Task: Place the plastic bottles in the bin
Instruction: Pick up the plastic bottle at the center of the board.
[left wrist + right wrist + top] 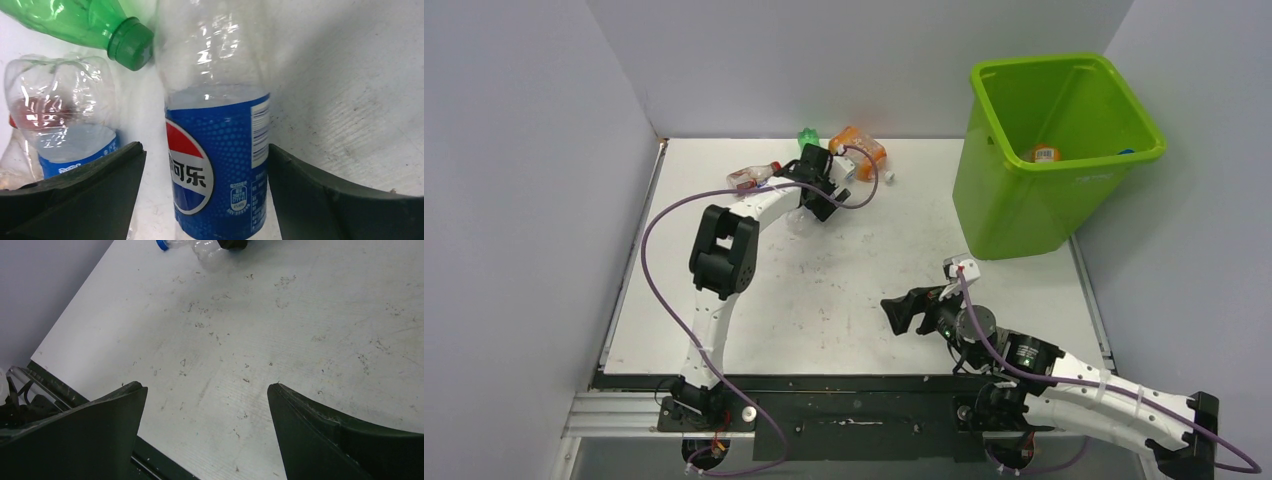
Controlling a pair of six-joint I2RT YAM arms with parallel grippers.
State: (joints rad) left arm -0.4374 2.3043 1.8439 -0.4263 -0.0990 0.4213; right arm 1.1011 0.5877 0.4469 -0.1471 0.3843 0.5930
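Top external view: a white table (854,290) with pale grey walls around it. The lime-green bin (1014,205) stands upright at the far right of the table, open at the top. Low inside it lies an orange-labelled bottle (1045,153). Near the bin's right wall is a blue speck (1126,152), too small to identify.

The other bottles are clustered at the far middle of the table, well apart from the bin. They include a green bottle (808,137), an orange-tinted bottle (859,150) and a clear red-capped bottle (754,177) on its side. The left gripper (817,203) is down among them. The right gripper (894,315) is near the front of the table, between the bin and the arm bases, over bare table.

Left wrist view: the left gripper's jaws stand wide on either side of a clear Pepsi bottle (215,150) with a blue label. The right finger (330,200) is at the edge of the label, and whether it touches is unclear. A gap of table shows between the bottle and the left finger (90,195). To the left lies a crushed bottle (60,115), clear with a blue label. The green bottle's cap is just beside the Pepsi bottle's upper part.

Right wrist view: the right gripper's jaws are wide with nothing between them, above scuffed table. A clear blue-capped bottle (192,246) shows at the top edge.
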